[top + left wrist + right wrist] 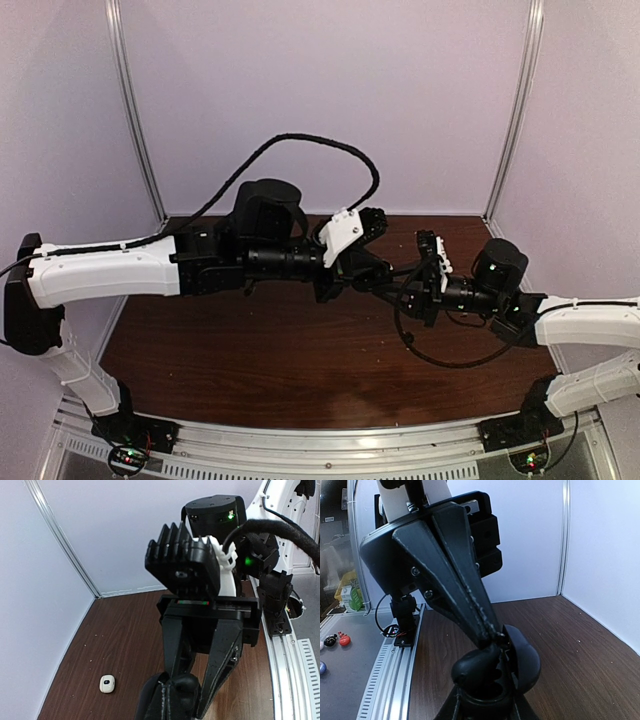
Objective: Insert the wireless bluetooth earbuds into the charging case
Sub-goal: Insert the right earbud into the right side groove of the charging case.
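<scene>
My right gripper [487, 711] is shut on a round black charging case [522, 662] and holds it above the table with the lid open. My left gripper [495, 632] reaches in from the left, its fingers pressed together on a black rounded earbud [472, 667] that sits at the mouth of the case cavity. In the top view both grippers meet mid-table, left gripper [358, 264] against right gripper [385, 282]. A small white rounded piece with a dark spot [107, 683] lies on the wooden table. The other earbuds are out of view.
White walls close the table [250, 350] at the back and sides. An aluminium rail [330, 455] runs along the near edge. A black cable [440, 360] loops under the right arm. Small red and dark items [337, 640] lie beyond the rail.
</scene>
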### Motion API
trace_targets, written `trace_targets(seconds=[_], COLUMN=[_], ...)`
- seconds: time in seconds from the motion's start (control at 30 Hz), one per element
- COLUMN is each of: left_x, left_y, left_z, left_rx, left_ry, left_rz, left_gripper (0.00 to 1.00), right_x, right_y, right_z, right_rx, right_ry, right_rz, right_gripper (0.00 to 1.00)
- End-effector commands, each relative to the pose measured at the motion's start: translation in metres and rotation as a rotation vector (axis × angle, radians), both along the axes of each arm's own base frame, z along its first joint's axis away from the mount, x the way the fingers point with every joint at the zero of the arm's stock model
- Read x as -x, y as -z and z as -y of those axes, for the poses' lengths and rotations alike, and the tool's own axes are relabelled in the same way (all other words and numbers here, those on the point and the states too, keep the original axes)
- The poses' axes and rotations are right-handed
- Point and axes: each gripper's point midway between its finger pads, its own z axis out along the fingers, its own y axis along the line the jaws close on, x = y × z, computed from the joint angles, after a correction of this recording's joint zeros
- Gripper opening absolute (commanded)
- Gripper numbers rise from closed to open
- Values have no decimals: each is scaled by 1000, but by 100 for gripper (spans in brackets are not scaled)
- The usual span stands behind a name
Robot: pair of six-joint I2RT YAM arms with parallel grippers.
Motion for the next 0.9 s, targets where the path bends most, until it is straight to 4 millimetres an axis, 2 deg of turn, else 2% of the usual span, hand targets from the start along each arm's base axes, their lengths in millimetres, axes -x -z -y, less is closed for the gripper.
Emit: trace_targets(seconds=[0.0, 0.43, 0.87], left_x=[-1, -1, 3], left_y=[-8, -19, -9], left_z=[-4, -13, -9], left_rx=[6, 20, -6], left_ry=[-19, -35, -7], left_rz=[29, 63, 61], left_gripper=[0, 0, 0], right_x=[5, -1, -4], right_y=[-25, -18, -25], right_z=[1, -2, -3], right_rx=[-70, -47, -60], right_ry=[-8, 8, 12], right_rz=[40, 3, -6], right_gripper=[0, 0, 0])
